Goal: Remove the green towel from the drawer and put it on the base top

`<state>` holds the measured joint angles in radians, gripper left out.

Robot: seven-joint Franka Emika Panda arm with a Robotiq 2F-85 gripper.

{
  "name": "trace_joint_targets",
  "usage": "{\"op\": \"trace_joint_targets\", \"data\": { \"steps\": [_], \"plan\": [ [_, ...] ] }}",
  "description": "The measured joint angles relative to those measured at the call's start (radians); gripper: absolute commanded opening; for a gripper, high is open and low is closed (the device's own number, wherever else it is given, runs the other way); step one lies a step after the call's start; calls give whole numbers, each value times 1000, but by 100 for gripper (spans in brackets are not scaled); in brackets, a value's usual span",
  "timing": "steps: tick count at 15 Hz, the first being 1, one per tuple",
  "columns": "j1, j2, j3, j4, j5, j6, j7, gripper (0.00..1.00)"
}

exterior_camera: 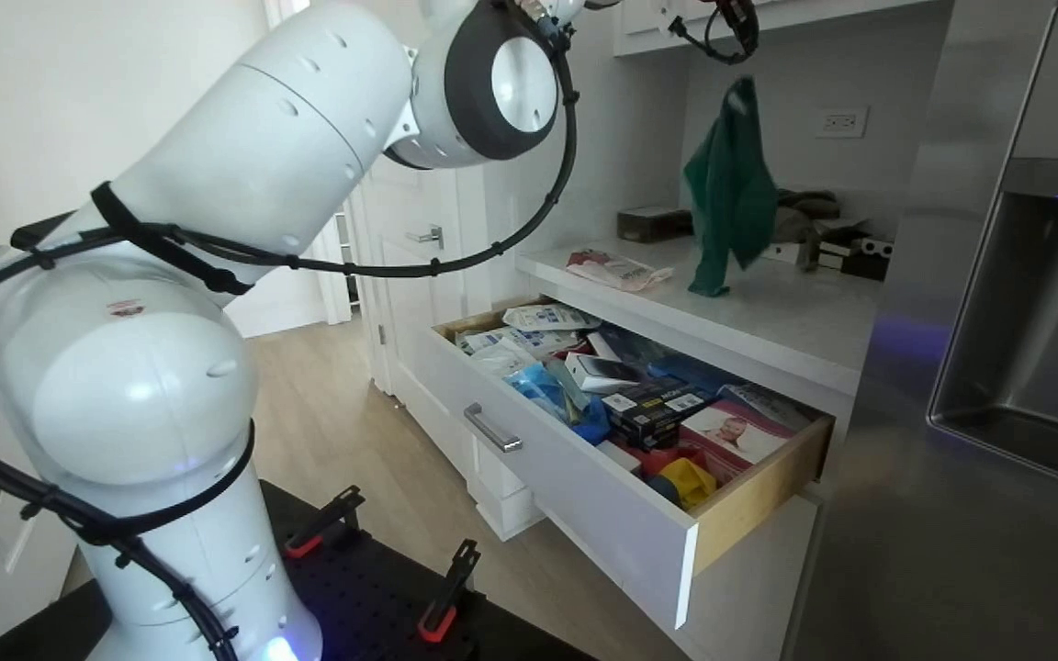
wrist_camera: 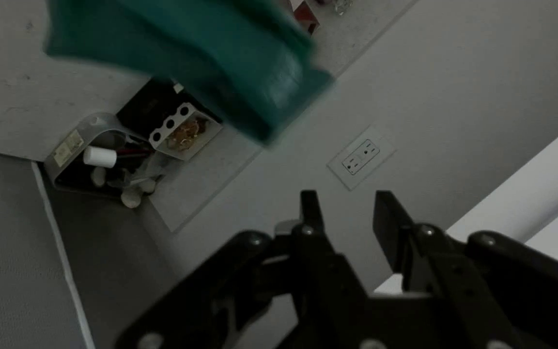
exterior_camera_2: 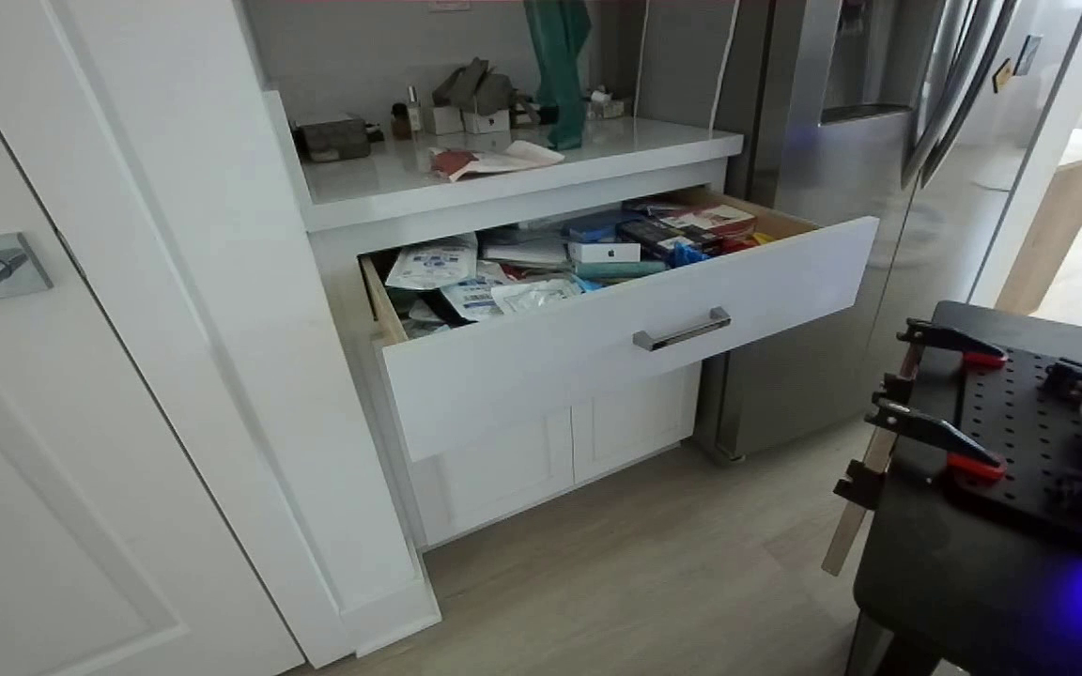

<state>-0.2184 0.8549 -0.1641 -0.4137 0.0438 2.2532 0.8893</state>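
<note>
In an exterior view, the white robot arm (exterior_camera: 309, 138) fills the left side, standing over a dark table (exterior_camera: 515, 638) that carries two red-tipped clamps (exterior_camera: 322, 523) toward lower centre. In the middle of the frame the drawer (exterior_camera: 575, 496) is pulled out, crowded with white packets (exterior_camera: 552, 319) at its far end, a black box (exterior_camera: 653, 408) and, nearer its right end, a red-and-white box (exterior_camera: 736, 431). Above and behind it runs the base top (exterior_camera: 768, 317), where a pink-and-white wrapper (exterior_camera: 616, 269) lies near the left end with a dark box (exterior_camera: 653, 223) behind. Right of centre, in the upper half, the green towel (exterior_camera: 733, 184) is in mid-air over the base top; whether its lower end touches the surface I cannot tell. Farther right come a wall outlet (exterior_camera: 843, 122) and, filling the right edge, the steel refrigerator (exterior_camera: 906, 514). In the wrist view, a grey holder (wrist_camera: 90, 123) full of small items sits at left, the towel spreads blurred across the upper left and top centre, and the gripper (wrist_camera: 346, 206) reaches in from the lower right. It is released: its fingers stand apart, grey wall (wrist_camera: 453, 87) showing between them, and the towel is clear of their tips.
</note>
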Motion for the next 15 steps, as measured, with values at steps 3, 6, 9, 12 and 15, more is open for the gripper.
{"op": "trace_joint_targets", "data": {
  "steps": [3,6,9,12,15],
  "plan": [
    [9,1,-15,-2,-3,10,3,88],
    [20,1,-17,-3,-4,4,0,100],
    [33,-3,4,5,-3,-124,-53,100],
    [46,-15,32,20,-2,-297,-143,100],
    [51,-34,49,34,-2,-471,-242,100]
  ]
}}
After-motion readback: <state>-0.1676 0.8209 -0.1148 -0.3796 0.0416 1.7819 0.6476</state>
